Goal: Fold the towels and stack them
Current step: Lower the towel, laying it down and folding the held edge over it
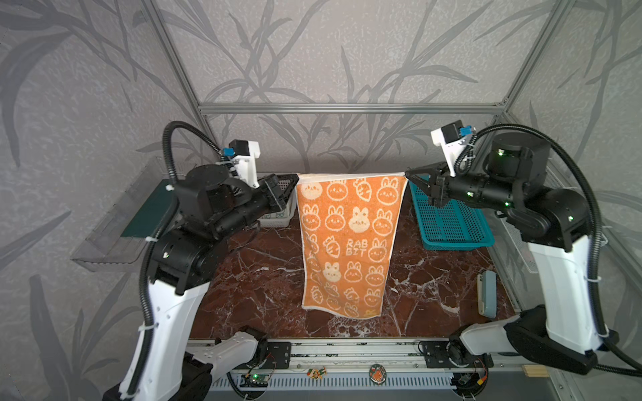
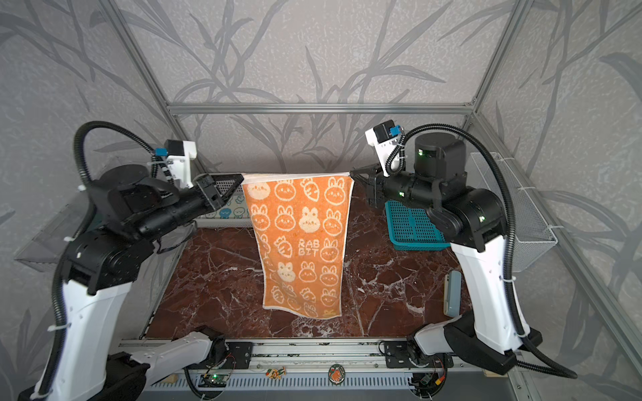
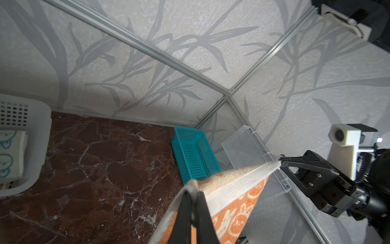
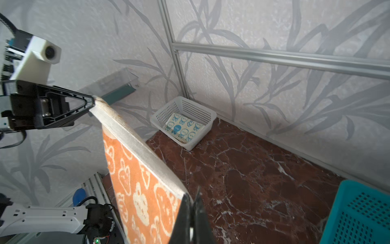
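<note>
Item: orange cream-bunny terry towel, hanging. My left end effector and right end effector clamp its top corners.

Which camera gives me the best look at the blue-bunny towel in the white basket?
Right wrist: the blue-bunny towel lies folded in the white basket, in plain view. Left wrist catches only its edge; a top view shows a strip beside the hanging orange towel.
</note>
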`<state>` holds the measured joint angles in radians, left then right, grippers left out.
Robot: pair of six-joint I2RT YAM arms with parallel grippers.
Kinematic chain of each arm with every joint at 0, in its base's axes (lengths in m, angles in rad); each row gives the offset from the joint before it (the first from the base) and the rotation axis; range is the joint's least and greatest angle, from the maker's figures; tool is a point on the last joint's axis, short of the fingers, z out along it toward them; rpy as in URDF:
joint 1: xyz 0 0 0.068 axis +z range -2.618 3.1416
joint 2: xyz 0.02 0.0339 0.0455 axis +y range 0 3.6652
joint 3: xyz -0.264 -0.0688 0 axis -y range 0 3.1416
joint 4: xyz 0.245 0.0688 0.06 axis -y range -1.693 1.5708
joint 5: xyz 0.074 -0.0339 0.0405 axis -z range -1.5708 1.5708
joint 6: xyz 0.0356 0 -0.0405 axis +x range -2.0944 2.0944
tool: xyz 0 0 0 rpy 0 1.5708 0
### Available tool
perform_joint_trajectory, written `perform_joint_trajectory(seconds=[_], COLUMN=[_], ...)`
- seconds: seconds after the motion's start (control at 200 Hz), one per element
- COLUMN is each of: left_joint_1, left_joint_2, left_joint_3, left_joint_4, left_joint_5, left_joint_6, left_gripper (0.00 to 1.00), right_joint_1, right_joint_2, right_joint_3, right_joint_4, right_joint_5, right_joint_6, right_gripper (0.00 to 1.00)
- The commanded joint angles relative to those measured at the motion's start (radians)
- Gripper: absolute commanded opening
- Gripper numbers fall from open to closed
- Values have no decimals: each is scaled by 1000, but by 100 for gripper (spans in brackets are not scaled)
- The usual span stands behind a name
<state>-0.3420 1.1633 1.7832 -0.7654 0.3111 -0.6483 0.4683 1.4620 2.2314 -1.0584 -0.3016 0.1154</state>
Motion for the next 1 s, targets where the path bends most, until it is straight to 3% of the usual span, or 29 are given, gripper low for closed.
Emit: perform_joint_trajectory(seconds=[0.0, 0.25, 0.445, 0.59, 0.75, 0.995], left_joint_1=[48, 106, 141, 147, 148, 138], left_joint_2=[114, 463, 722, 782, 761, 605], left_joint_3=[-56, -89, 54, 93, -2, -380], left_joint_4=[26, 148, 111, 80, 61, 222], left_joint_5=[-78, 61, 114, 130, 130, 172], left_joint_6=[31, 46, 75, 89, 108, 43], left_gripper=[0, 0, 0, 0, 0, 0], right_joint_1=[-58, -143, -164, -163, -161, -158], right_joint_2=[94, 337, 570, 660, 552, 368], right_joint_3=[-13, -88, 54, 123, -154, -626], right_joint_4=[-67, 44, -26, -118, 10, 232], right_joint_5=[160, 130, 111, 70, 46, -22], right_joint_6=[8, -11, -28, -26, 2, 60], right_gripper=[0, 0, 0, 0, 0, 0])
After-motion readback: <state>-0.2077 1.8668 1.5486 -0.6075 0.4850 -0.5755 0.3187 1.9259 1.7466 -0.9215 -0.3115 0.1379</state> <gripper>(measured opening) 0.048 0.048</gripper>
